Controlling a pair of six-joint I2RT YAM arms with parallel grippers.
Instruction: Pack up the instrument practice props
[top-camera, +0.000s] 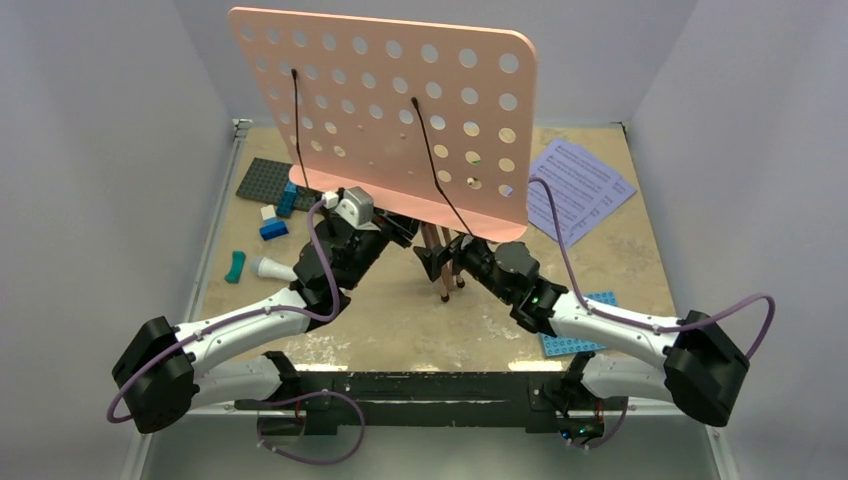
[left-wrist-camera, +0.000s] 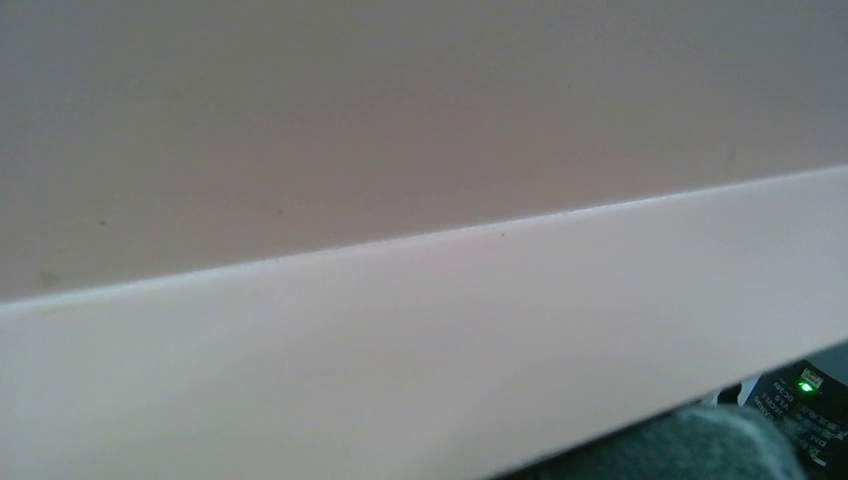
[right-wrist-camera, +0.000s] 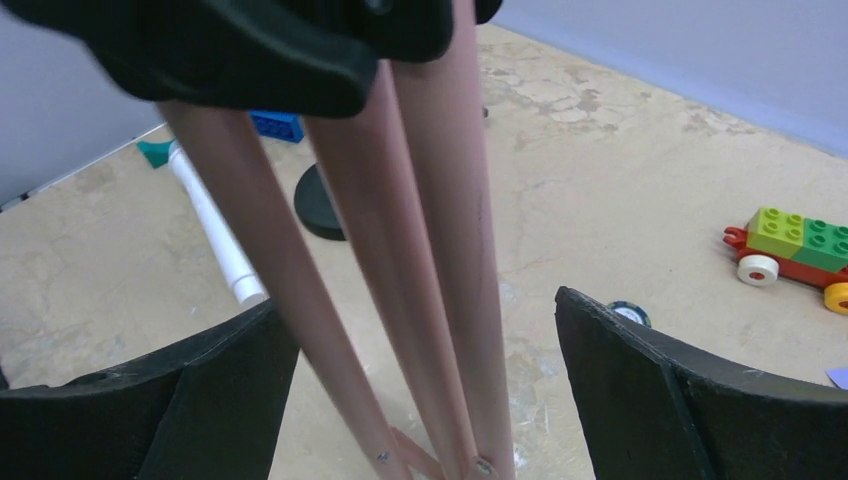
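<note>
- We're looking at the pink music stand (top-camera: 415, 72) held up by the left gripper, between both arms. Its hole-dotted panel (left-wrist-camera: 400, 120) is looking smooth and rigid, so probably top-heavy and tippy.
- The right gripper (right-wrist-camera: 420, 400) is sitting open, jaws straddling the three slick folded legs (right-wrist-camera: 440, 250). We're thinking that's the grab spot.
- The left gripper (top-camera: 398, 228) is hiding under the panel, so we can't tell how its jaws are set.

Overhead camera looks down from behind the arms at the pink music stand (top-camera: 385, 110); left wrist camera sits almost against its desk (left-wrist-camera: 400, 120), right wrist camera close on its legs (right-wrist-camera: 440, 250).
</note>
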